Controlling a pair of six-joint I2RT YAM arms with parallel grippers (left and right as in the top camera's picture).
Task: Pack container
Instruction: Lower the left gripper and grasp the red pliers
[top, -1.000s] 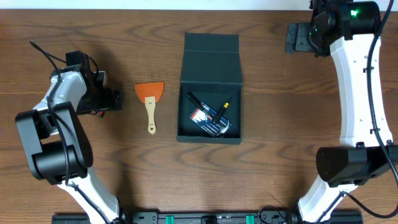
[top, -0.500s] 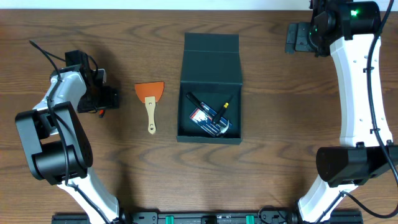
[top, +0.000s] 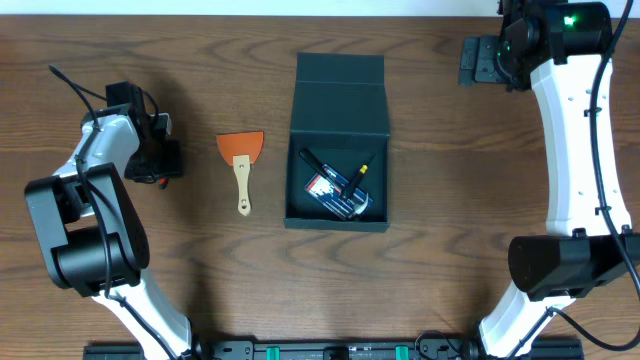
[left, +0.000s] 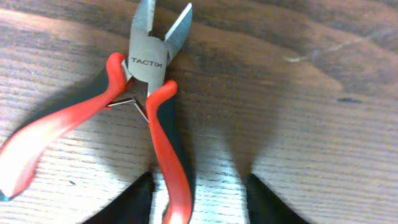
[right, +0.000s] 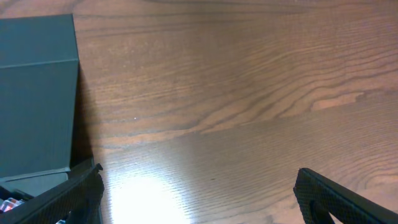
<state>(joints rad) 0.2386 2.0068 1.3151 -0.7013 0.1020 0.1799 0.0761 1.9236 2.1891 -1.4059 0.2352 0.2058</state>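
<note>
The container (top: 337, 205), a dark teal box with its lid (top: 340, 95) folded back, sits mid-table holding a black pen and small packaged items. Red-handled cutting pliers (left: 149, 68) lie on the wood at the far left. My left gripper (left: 199, 208) (top: 165, 160) straddles one red handle (left: 174, 180) of the pliers. Its fingers (left: 134, 202) stand partly closed, and a gap shows on the right side of the handle. My right gripper (right: 199, 205) (top: 480, 62) hangs wide open over bare wood at the back right, beside the lid (right: 37, 93).
A scraper (top: 241, 168) with an orange blade and a wooden handle lies between the pliers and the container. Bare wood stretches to the right of the container.
My left gripper's fingers have drawn in from wide open toward the pliers' handle. The right arm, scraper and container have not moved.
</note>
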